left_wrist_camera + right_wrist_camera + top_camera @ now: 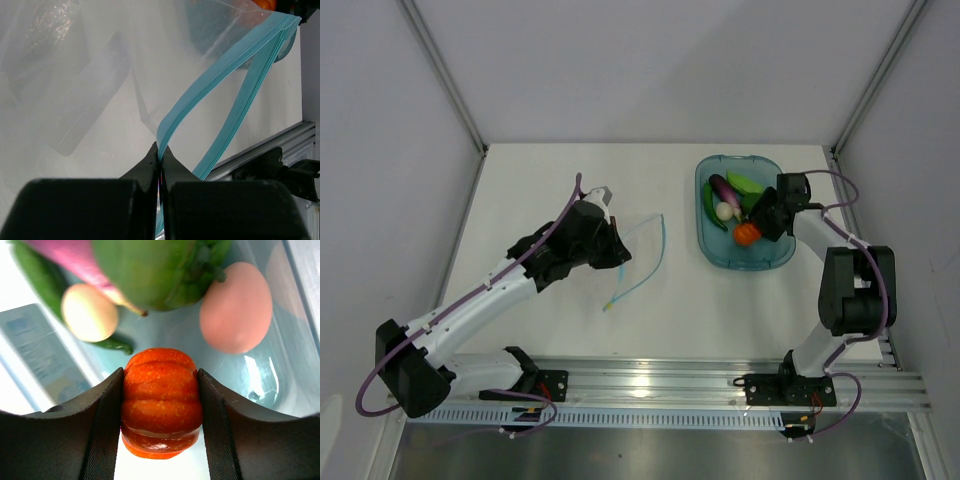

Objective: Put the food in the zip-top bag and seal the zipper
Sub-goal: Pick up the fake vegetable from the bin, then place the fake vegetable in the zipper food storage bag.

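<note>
Left tool (160, 150): fully closed, with the middle of one zipper (225, 62) strip pinched between its fingertips.
Zip-top bag (638, 250): spread over the worktop (570, 330) beside the left tool, with its mouth parted and the two zipper strips held apart.
Right tool (160, 405): partly closed inside the blue tray (775, 258), with both fingers pressed against the sides of the orange piece (161, 400).
Other food: the eggplant (722, 187), green pieces (150, 270) and pale round piece (89, 312) are seen in the tray, just beyond the orange piece.
Bag and tray: well apart.
</note>
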Action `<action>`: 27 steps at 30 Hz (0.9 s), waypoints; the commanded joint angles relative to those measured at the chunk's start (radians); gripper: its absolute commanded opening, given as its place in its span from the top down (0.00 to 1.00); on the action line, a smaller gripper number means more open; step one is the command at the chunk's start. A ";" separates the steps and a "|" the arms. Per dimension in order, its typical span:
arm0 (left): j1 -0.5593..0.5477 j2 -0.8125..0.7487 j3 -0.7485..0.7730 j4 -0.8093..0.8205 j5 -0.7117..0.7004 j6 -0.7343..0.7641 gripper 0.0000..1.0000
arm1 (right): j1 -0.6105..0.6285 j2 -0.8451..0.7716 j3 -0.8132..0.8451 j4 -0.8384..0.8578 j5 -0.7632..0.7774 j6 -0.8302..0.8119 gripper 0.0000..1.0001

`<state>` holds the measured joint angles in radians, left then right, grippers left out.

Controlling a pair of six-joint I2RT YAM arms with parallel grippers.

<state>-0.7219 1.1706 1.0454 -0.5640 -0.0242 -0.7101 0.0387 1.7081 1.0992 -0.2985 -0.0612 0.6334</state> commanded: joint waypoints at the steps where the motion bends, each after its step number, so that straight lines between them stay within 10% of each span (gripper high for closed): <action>1: 0.010 -0.008 0.040 -0.013 0.045 -0.037 0.99 | -0.003 -0.100 0.010 -0.024 -0.020 -0.018 0.85; 27: 0.088 0.044 0.085 0.016 0.283 -0.092 0.99 | 0.611 -0.631 0.096 -0.019 -0.020 -0.291 0.97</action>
<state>-0.6487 1.2129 1.0855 -0.5705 0.2150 -0.7776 0.5915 1.0855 1.1679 -0.3683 -0.0990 0.4000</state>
